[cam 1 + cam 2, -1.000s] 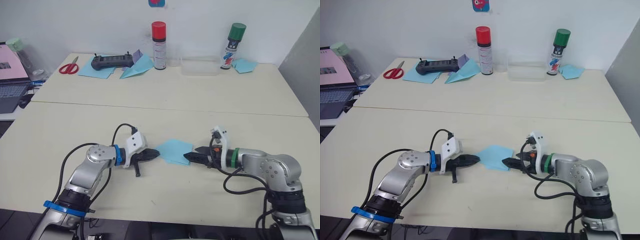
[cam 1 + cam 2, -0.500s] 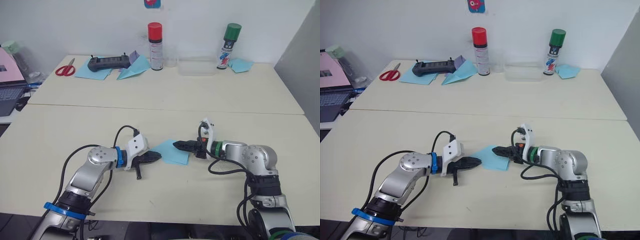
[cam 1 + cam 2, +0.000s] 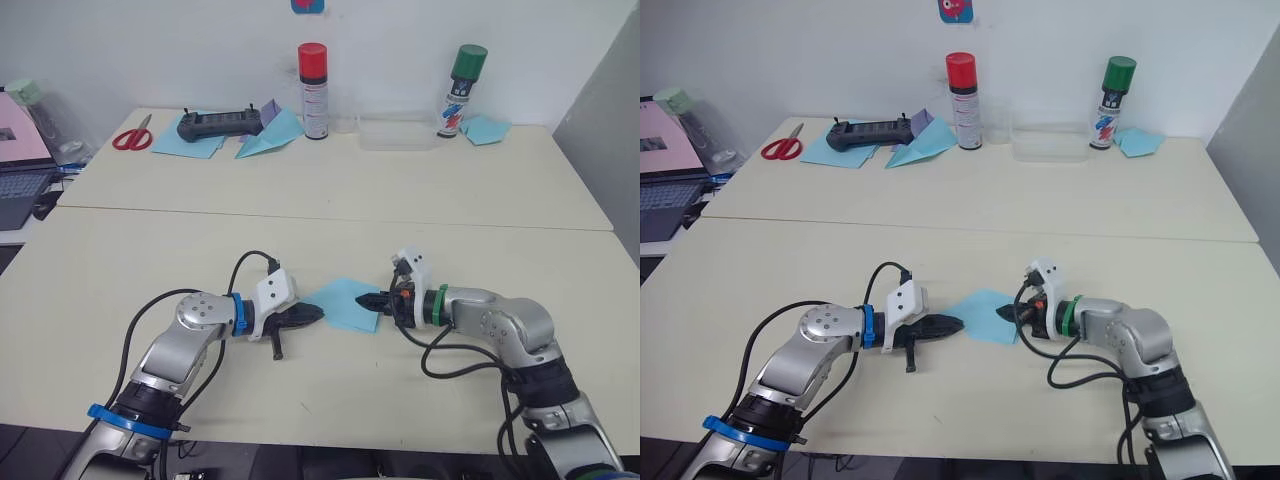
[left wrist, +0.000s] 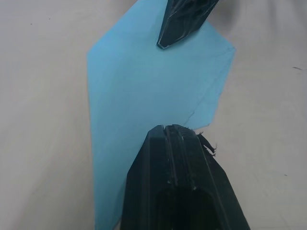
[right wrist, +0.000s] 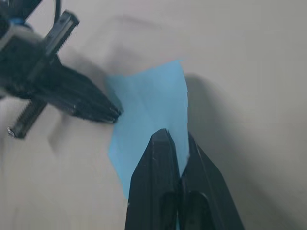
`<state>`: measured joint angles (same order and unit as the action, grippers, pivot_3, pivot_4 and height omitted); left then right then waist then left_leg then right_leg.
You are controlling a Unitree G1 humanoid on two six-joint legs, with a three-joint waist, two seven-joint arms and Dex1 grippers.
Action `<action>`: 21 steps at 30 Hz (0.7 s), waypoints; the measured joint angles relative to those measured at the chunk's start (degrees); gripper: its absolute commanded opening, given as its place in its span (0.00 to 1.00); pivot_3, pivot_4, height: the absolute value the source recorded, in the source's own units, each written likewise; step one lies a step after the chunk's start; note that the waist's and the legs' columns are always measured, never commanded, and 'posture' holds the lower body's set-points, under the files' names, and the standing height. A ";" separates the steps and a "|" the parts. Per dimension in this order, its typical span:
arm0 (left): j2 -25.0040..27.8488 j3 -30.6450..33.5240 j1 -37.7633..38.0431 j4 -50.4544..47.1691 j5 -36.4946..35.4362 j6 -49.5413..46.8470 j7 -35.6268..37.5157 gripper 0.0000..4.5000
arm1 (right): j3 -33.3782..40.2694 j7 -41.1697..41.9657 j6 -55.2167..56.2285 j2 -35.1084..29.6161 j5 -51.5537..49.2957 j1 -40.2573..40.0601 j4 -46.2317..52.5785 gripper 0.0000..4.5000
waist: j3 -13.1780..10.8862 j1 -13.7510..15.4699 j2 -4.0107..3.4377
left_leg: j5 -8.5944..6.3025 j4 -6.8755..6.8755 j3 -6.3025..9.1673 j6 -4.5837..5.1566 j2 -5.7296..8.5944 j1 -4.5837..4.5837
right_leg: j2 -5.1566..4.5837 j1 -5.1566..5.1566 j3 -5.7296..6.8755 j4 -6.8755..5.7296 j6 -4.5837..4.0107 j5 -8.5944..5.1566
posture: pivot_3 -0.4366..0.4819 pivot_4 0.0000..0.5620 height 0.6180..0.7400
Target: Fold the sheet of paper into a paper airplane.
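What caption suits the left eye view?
Two grippers, left and right, meet at a folded sheet of paper.

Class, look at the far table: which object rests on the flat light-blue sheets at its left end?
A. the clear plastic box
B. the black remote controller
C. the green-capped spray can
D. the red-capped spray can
B: the black remote controller lies on the flat light-blue sheets, beside the scissors.
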<state>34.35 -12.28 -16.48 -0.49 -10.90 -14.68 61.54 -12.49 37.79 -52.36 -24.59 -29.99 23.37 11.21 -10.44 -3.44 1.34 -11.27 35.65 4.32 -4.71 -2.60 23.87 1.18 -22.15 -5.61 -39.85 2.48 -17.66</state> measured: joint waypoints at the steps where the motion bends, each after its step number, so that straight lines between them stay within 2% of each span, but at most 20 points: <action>1: 0.07 0.01 -0.06 0.03 0.00 -0.01 0.08 0.00 | -1.33 1.16 3.13 -0.81 1.88 -0.48 0.71 0.01 | 0.00 0.00 0.00 | 0.00 0.00 0.00 0.00 0.00 0.00 | 0.00 0.00 0.00 0.01 0.00 0.00 | 0.48 0.27 1.00; 6: 0.47 0.04 -0.49 0.51 -0.02 -0.11 0.54 0.00 | -5.86 4.16 15.87 -2.91 9.50 -3.52 1.84 0.01 | 0.00 0.03 0.01 | 0.00 0.01 0.00 0.00 0.00 -0.01 | 0.00 0.00 -0.01 0.00 0.00 0.00 | 0.48 0.27 1.00; 14: 0.92 0.04 -1.35 1.36 -0.06 -0.29 1.59 0.00 | -9.23 7.46 33.72 -4.15 19.98 -4.30 -2.59 0.01 | 0.00 0.01 0.01 | 0.00 0.02 -0.01 0.00 0.00 -0.02 | 0.00 0.00 -0.01 -0.01 0.00 0.00 | 0.48 0.27 1.00; 17: 1.13 0.04 -1.42 1.38 -0.08 -0.37 1.65 0.00 | -9.46 7.77 36.18 -3.87 22.07 -4.33 -4.56 0.01 | 0.00 0.02 0.01 | 0.00 0.01 0.00 0.00 -0.01 -0.02 | 0.01 0.01 -0.01 -0.02 0.00 0.00 | 0.48 0.27 1.00; 20: 1.44 0.05 -1.44 1.38 -0.15 -0.42 1.72 0.00 | -8.61 7.84 34.16 -2.48 21.46 -4.65 -5.42 0.01 | 0.00 0.02 0.01 | 0.00 0.02 0.00 -0.01 -0.01 -0.02 | 0.01 0.01 -0.02 -0.03 0.00 0.00 | 0.48 0.27 1.00; 21: 1.47 0.05 -1.44 1.38 -0.19 -0.48 1.73 0.00 | -7.82 7.95 32.31 -1.85 20.28 -4.70 -5.42 0.05 | 0.00 0.02 0.01 | 0.00 0.02 0.00 -0.01 -0.02 -0.02 | 0.01 0.01 -0.02 -0.04 0.00 0.00 | 0.48 0.27 1.00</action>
<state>35.83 -12.24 -17.93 0.89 -11.08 -15.15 63.27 -20.31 45.74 -20.05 -26.44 -9.72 18.66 5.79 -10.44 -3.42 1.35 -11.27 35.67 4.32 -4.71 -2.62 23.84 1.19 -22.14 -5.62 -39.89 2.47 -17.65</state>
